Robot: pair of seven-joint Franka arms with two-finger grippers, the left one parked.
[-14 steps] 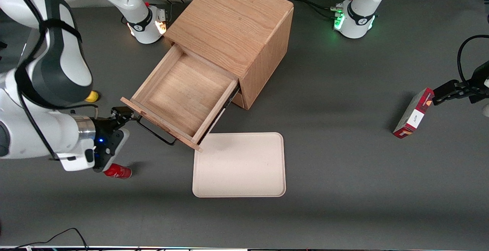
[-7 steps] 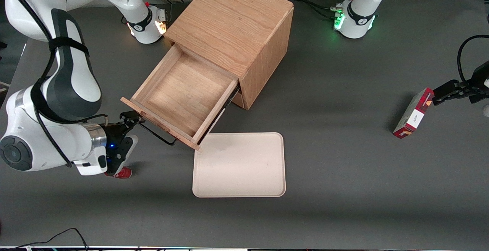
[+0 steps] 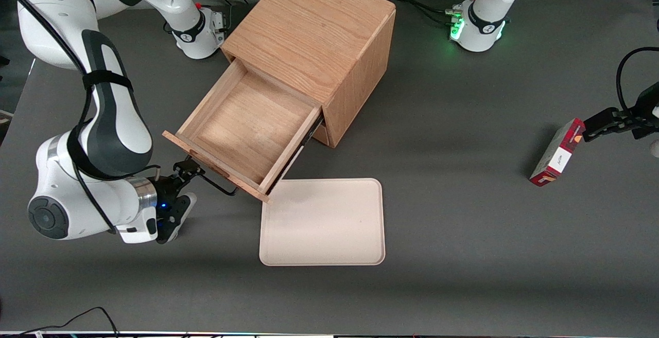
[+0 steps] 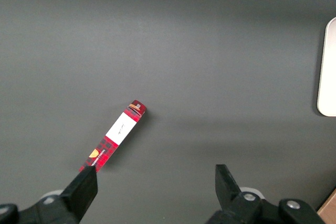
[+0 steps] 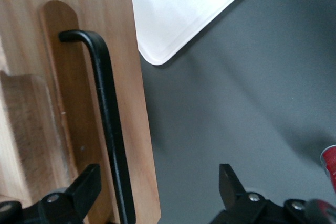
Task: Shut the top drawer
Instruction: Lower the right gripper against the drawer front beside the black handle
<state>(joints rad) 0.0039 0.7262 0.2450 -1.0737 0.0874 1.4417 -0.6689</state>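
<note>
The top drawer (image 3: 247, 127) stands pulled far out of the oak cabinet (image 3: 309, 24), and its box is empty. Its thin black wire handle (image 3: 219, 186) runs along the drawer front. My right gripper (image 3: 189, 168) is open, in front of the drawer front at the handle's end toward the working arm's side. In the right wrist view the gripper (image 5: 157, 182) straddles the handle (image 5: 107, 114) and the edge of the drawer front (image 5: 131, 129). One finger (image 5: 86, 182) lies over the wood and the other finger (image 5: 228, 179) over the table. The fingers hold nothing.
A cream tray (image 3: 322, 222) lies flat on the table just nearer the front camera than the drawer; it also shows in the right wrist view (image 5: 184, 3). A red can (image 5: 329, 163) shows beside my wrist. A red box (image 3: 557, 159) is toward the parked arm's end.
My right arm has swung toward the drawer front and the handle, and now covers the red can in the front view. The drawer has not moved.
</note>
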